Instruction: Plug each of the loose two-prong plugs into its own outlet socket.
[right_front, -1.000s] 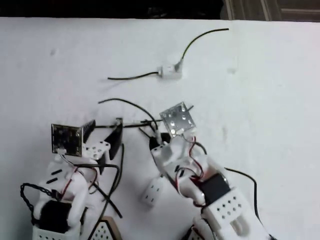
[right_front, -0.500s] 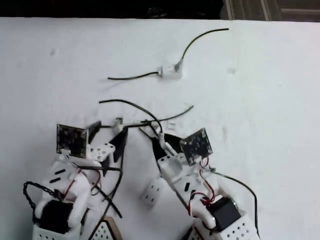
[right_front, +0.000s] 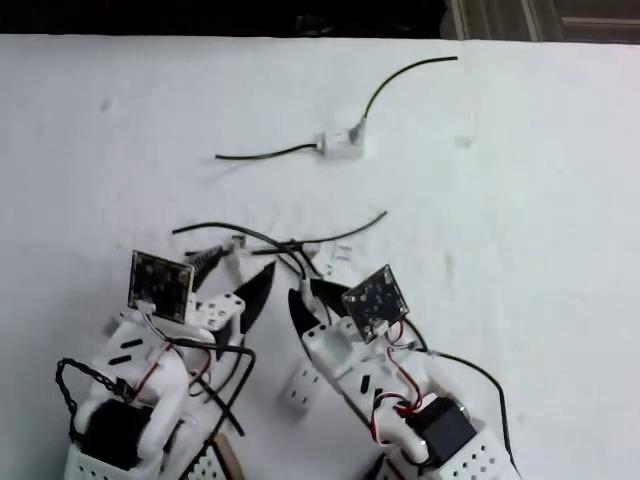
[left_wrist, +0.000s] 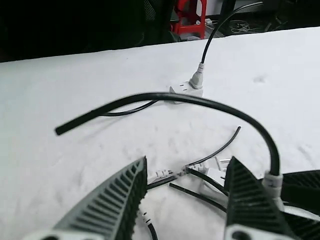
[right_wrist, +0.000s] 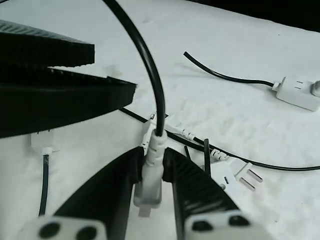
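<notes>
One plug (right_wrist: 148, 184) sits pinched in right jaws, left jaws agape.

Left claw (right_front: 228, 272) and right claw (right_front: 311, 299) at tangled plug cords (right_front: 290, 243).

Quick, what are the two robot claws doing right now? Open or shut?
Left gripper: open, holding nothing.
Right gripper: closed on a white plug.

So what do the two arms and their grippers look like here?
Both arms have white printed shells with black motors and thin red and white wires. The left gripper and right gripper have black ridged tapering fingers. A square camera board sits on each wrist.
</notes>
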